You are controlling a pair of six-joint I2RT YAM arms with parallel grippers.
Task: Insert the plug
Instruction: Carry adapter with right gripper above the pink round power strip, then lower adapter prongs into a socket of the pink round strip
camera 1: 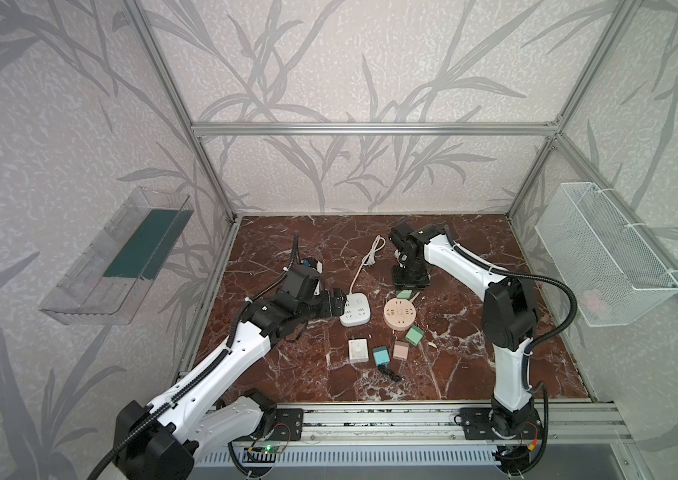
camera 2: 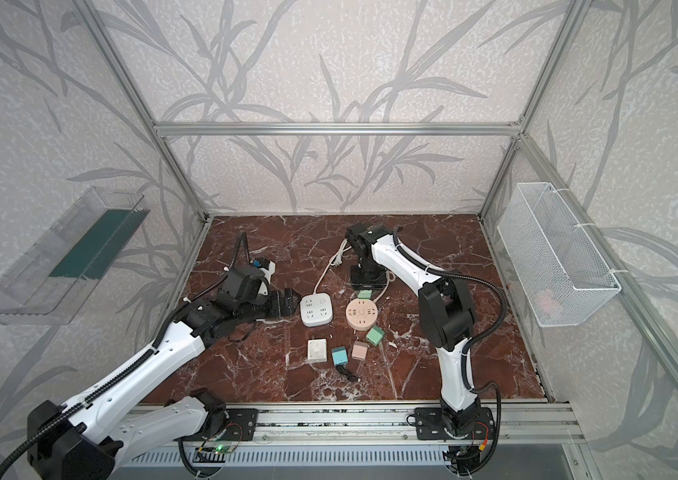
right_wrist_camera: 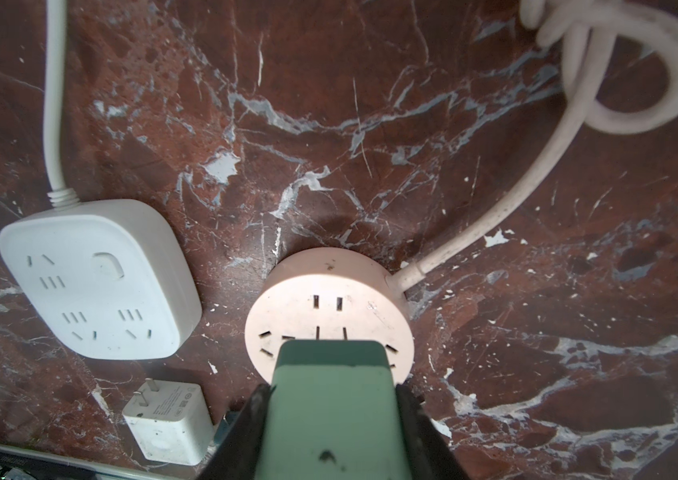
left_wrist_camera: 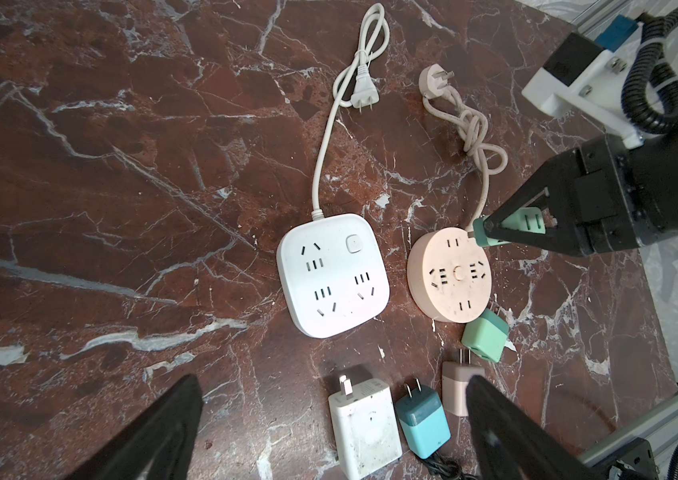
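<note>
Green plug [right_wrist_camera: 329, 415] pinched in right gripper [right_wrist_camera: 332, 390], prongs pointed at round pink socket block [right_wrist_camera: 329, 307]
Jaws part-closed on the plug's two flat sides; its two prongs hang over the block's face near a two-slot pair, not seated; contact unclear. Left gripper [left_wrist_camera: 333, 382] spread wide, holding nothing, just beside white square strip [left_wrist_camera: 333, 274], which lies next to the round block on the marble table [camera 1: 453, 374]. Loose nearer the robot's base: white adapter [left_wrist_camera: 364, 428], teal adapter [left_wrist_camera: 422, 419], pink adapter [left_wrist_camera: 455, 386]; second green adapter [left_wrist_camera: 484, 340] close to the round block's rim
</note>
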